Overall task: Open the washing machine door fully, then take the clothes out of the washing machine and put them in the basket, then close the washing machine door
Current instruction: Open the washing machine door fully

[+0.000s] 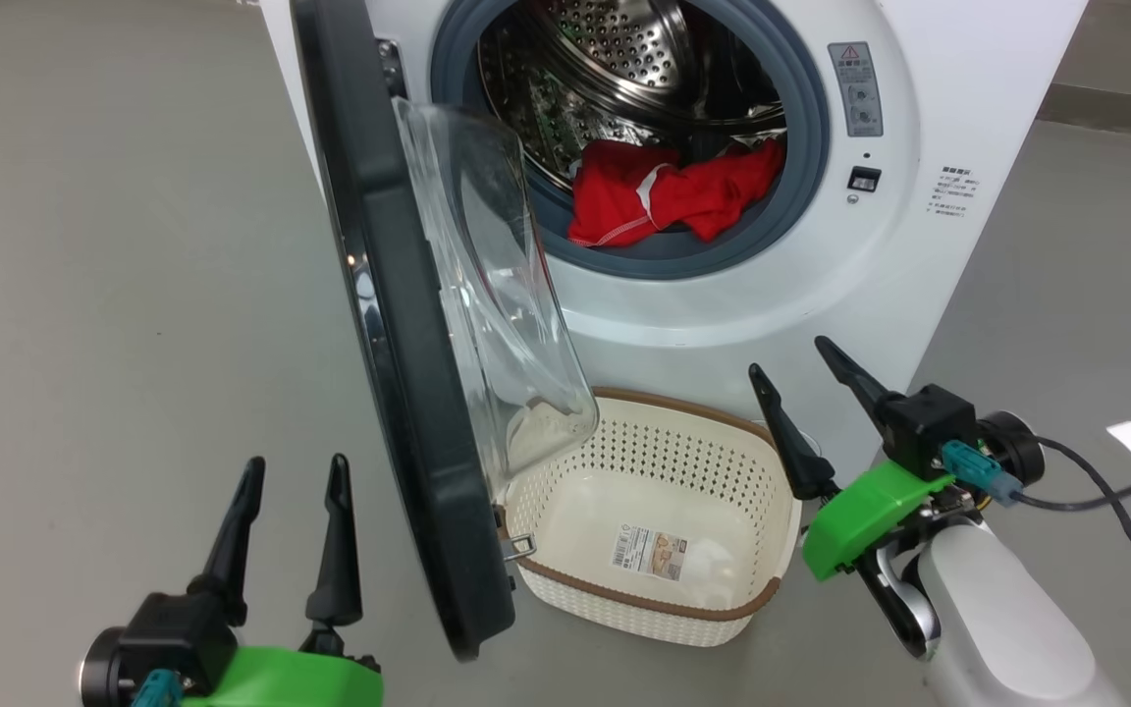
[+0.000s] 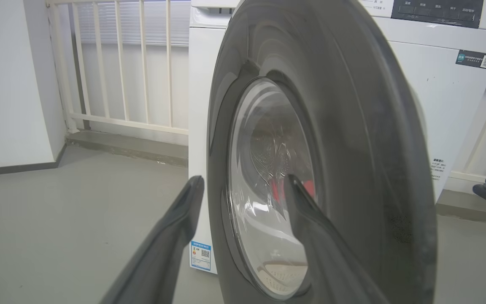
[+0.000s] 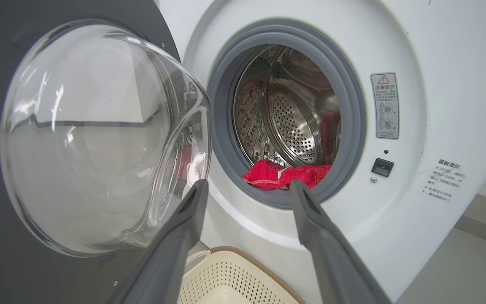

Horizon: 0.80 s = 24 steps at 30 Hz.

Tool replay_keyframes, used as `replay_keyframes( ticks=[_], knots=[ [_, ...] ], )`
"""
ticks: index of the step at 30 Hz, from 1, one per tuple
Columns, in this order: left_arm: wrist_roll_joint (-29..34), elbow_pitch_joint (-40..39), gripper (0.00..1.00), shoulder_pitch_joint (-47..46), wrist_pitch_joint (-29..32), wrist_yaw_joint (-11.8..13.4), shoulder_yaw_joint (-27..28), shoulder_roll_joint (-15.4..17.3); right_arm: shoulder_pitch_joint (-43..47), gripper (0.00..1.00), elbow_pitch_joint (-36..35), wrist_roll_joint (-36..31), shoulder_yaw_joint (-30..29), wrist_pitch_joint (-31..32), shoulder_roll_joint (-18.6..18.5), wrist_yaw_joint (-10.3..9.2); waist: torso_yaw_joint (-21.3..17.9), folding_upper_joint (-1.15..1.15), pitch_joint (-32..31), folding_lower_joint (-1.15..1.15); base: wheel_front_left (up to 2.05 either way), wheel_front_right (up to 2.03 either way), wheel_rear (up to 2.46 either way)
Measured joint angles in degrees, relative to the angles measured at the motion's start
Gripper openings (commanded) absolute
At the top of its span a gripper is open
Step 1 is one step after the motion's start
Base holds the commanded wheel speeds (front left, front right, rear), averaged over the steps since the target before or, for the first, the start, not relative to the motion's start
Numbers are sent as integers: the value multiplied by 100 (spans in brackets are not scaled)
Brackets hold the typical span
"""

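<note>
1. Here's the left gripper point(image 1: 296, 463): its two long dark fingers point(image 1: 335, 550) are spread as wide as they go, with nothing between them and nothing touched.
2. It hovers well above the grey floor point(image 1: 84, 245), just left of the free edge of the large round black-rimmed washing machine door point(image 1: 399, 393). In its wrist view the fingers point at the door's dark outer face.
3. Over to the right gripper point(image 1: 787, 355): it is just as wide apart and empty-handed, tips aimed up at the machine's white front.
4. It sits just above the right-hand rim of the small cream-white perforated plastic basket point(image 1: 664, 601) with its brown woven-look edge.
5. That basket stands on the floor, tight against the foot of the white boxy front-loading washing machine point(image 1: 723, 304), right under the opening, with a paper label point(image 1: 651, 552) on its bottom.
6. The door is swung out at the left side of the opening, edge-on to the head camera. Its clear glass bowl point(image 1: 497, 295) bulges rightward over the basket's left end.
7. And the bright red clothes point(image 1: 664, 196) with white trim are inside the perforated steel drum point(image 1: 624, 49). They are bunched at the front bottom and lap onto the lower lip of the grey rubber ring point(image 1: 801, 128).
8. In the left wrist view, a small blue label point(image 2: 201, 255) sits at the machine's lower front corner, and a pale railing point(image 2: 112, 63) stands behind.
</note>
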Motion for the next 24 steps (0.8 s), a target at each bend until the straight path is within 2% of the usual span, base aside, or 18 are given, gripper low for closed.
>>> replay_keyframes(
  ticks=[4, 10, 24],
  knots=[
    [0, -54, 100, 42, 0, 47, -26, 1, 338, 100, -522, -109, -166, 0, 15, 0, 3, 0, -21, 0, 0, 0, 0],
    [-1, -54, 100, 43, 0, 47, -23, 3, 711, 100, -902, -89, -267, 0, 33, 0, 7, 0, -46, 0, 0, 0, 0],
    [-1, -55, 100, 65, 0, 102, -79, 12, 1179, 100, -1323, -83, -330, 0, 40, 0, -7, 0, -50, 0, 0, 0, 0]
  ],
)
